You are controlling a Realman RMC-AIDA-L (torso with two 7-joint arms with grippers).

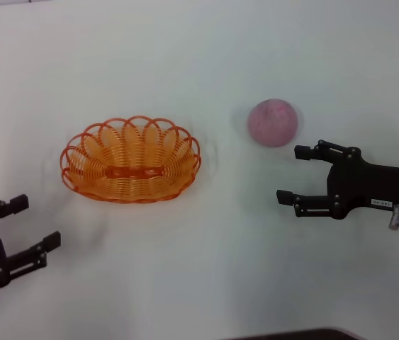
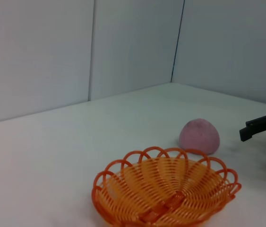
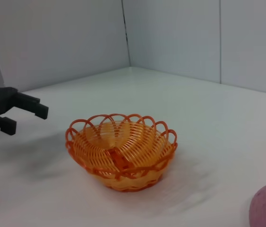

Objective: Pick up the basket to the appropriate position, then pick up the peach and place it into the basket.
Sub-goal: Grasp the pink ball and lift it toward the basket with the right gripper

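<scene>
On white table (image 1: 206,269) we see one basket (image 1: 131,160), one peach (image 1: 273,122); left gripper (image 1: 32,223) and right gripper (image 1: 290,174) spread wide, holding nothing.

The head view looks steeply down on the tabletop (image 1: 206,283); both wrist views sit low, facing inward from opposite sides, sharing the basket (image 1: 131,160) (image 2: 166,191) (image 3: 121,156).

White table (image 1: 199,42); pale wall panels (image 2: 38,52) behind
</scene>
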